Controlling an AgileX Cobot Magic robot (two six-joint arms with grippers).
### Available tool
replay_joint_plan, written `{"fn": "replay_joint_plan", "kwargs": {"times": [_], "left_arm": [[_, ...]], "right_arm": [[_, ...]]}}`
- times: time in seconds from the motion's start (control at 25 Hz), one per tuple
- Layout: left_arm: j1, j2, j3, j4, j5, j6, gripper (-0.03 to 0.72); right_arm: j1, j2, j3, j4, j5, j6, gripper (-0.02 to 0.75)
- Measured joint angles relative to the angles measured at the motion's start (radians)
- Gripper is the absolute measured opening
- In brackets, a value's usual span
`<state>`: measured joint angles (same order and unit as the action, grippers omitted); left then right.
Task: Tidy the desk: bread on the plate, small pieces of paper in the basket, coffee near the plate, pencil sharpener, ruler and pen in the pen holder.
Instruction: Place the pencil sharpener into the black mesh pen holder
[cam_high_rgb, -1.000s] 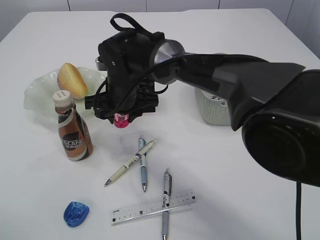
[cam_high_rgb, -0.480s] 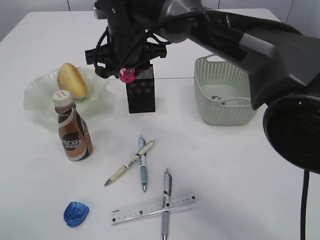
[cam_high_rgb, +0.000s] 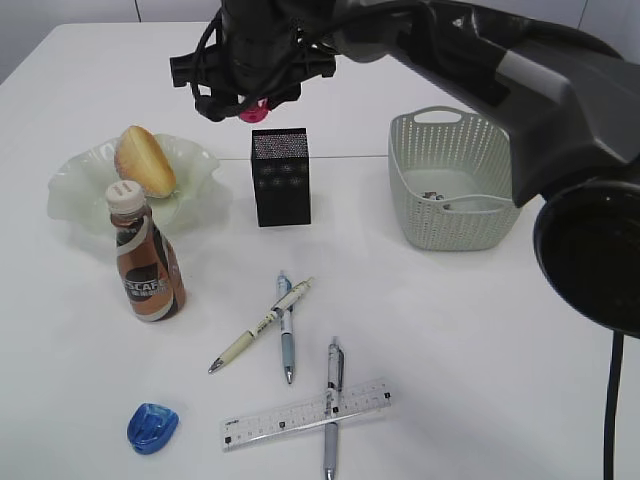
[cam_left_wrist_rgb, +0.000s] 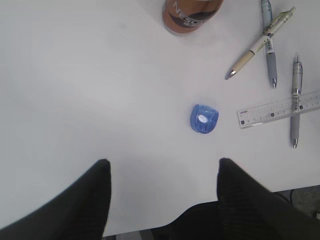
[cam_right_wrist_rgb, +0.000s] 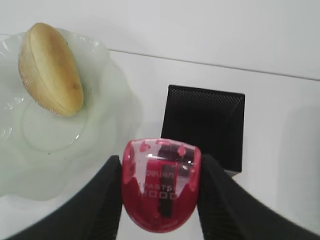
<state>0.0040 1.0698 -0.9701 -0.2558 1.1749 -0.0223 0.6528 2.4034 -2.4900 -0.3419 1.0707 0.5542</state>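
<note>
The pink pencil sharpener (cam_right_wrist_rgb: 161, 185) sits pinched between the jaws of your right gripper (cam_high_rgb: 252, 108), lifted above the desk (cam_high_rgb: 480, 330) and just short of the black pen holder (cam_high_rgb: 281, 176), a little toward the plate side; in the right wrist view the cup's open mouth lies just beyond the sharpener, so I judge you are carrying it high to clear the rim before dropping it in

The pen holder stands near the middle of the desk, toward the far edge, with the plate (cam_high_rgb: 75, 185) to its left and the basket (cam_high_rgb: 452, 180) to its right. The bread (cam_high_rgb: 144, 160) already lies on the plate, and the coffee (cam_high_rgb: 146, 265) stands upright just in front of it, so those look settled

Your left gripper (cam_left_wrist_rgb: 162, 172) hangs spread and empty over the near left part of the desk, above a blue sharpener (cam_left_wrist_rgb: 204, 119). Near the front edge, three pens (cam_high_rgb: 287, 325) and the ruler (cam_high_rgb: 305, 414) lie loose, one pen crossing the ruler, not yet collected
</note>
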Motion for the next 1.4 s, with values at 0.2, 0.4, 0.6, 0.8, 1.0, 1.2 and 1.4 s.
{"fn": "replay_joint_plan", "kwargs": {"times": [0.2,0.4,0.6,0.8,1.0,1.2,1.4], "left_arm": [[0.000,0.000,0.000,0.000,0.002,0.000,0.487],[0.000,0.000,0.000,0.000,0.003,0.000,0.487],[0.000,0.000,0.000,0.000,0.003,0.000,0.487],[0.000,0.000,0.000,0.000,0.003,0.000,0.488],[0.000,0.000,0.000,0.000,0.004,0.000,0.488],[0.000,0.000,0.000,0.000,0.004,0.000,0.487],[0.000,0.000,0.000,0.000,0.006,0.000,0.487]], "right_arm": [[0.000,0.000,0.000,-0.038,-0.030,0.000,0.322],[0.000,0.010,0.000,-0.061,-0.062,0.006,0.322],[0.000,0.028,0.000,-0.102,-0.072,0.019,0.322],[-0.004,0.054,0.000,-0.106,-0.085,0.066,0.322],[-0.012,0.073,0.000,-0.113,-0.095,0.093,0.322],[-0.017,0.074,0.000,-0.168,-0.106,0.111,0.322],[-0.019,0.075,0.000,-0.187,-0.117,0.126,0.326]]}}
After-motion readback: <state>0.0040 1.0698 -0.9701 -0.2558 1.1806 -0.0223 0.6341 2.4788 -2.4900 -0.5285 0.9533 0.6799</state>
